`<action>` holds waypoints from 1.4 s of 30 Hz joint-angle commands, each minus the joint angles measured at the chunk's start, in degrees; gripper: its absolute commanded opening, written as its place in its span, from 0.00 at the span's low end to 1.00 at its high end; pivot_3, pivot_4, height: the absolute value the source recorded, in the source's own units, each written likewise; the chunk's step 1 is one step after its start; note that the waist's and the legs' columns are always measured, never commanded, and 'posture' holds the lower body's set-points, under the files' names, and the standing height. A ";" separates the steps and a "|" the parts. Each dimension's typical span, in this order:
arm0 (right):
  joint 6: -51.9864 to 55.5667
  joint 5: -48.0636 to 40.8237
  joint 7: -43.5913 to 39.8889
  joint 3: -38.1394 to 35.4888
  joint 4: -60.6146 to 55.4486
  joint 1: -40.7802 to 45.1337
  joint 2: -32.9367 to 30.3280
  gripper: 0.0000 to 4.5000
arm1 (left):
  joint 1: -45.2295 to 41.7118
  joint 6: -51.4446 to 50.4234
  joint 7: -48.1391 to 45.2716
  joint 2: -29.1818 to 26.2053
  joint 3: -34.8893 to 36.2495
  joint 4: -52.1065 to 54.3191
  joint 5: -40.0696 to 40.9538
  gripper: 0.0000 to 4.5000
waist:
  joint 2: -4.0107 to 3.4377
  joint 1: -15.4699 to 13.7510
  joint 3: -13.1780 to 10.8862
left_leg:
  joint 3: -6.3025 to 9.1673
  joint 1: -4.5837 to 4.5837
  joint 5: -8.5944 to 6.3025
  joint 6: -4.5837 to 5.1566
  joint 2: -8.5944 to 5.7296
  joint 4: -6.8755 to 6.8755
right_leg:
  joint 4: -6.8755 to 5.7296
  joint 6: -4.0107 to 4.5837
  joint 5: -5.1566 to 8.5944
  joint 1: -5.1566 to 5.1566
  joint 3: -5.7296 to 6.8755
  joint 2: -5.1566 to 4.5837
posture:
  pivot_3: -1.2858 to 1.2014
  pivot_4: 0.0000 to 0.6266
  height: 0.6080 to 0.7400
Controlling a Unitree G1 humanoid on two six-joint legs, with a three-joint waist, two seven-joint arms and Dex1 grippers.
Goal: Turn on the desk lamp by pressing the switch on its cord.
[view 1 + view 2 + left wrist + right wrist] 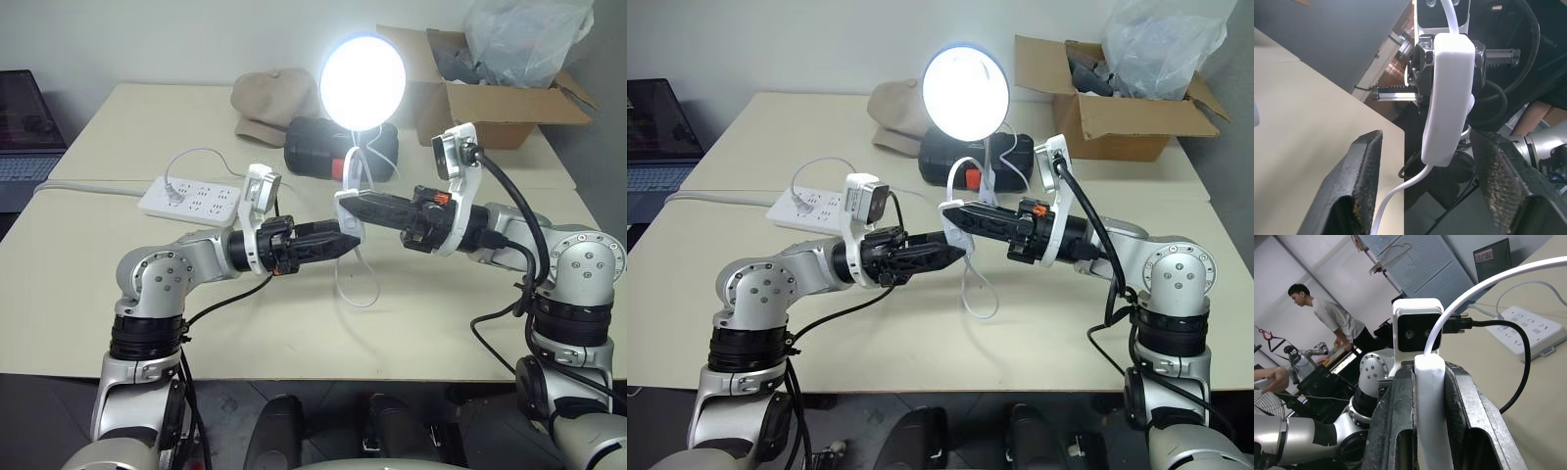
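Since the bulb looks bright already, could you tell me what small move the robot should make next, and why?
Probably draw the left gripper back from the switch. The desk lamp is glowing, so the press seems done, and the left gripper's fingers stand apart on either side of the switch without touching it. The right gripper is shut on the switch, so it can lower it to the table afterwards.

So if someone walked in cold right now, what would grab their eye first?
The desk lamp at the back middle of the table, glowing bright white. Next, the two arms meeting tip to tip in front of it: the right end effector is clamped on the white switch, held up off the table, while the left end effector sits open beside it, cord looping down below.
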State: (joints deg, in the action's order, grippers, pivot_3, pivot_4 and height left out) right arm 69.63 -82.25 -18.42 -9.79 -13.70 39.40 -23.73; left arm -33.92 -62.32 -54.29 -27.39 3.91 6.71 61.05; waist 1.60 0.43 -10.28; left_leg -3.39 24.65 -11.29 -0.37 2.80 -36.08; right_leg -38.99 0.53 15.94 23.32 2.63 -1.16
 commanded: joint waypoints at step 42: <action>-16.35 38.25 1.18 7.57 22.88 -0.04 3.67 0.09 | 9.55 0.75 3.57 -12.94 5.32 19.26 6.05 1.00 | 0.01 -0.11 0.00 | -0.03 0.00 0.00 0.00 -0.01 0.01 | 0.02 0.00 0.00 0.03 -0.05 0.00 | 0.52 0.24 1.00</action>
State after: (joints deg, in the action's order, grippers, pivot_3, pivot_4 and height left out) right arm 55.22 -46.05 -16.35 -1.95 8.94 37.76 -20.50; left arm -24.37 -61.38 -51.00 -39.49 7.77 24.18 65.21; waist 1.60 0.32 -10.27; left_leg -3.42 24.65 -11.29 -0.37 2.80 -36.07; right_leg -38.97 0.53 15.94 23.34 2.58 -1.16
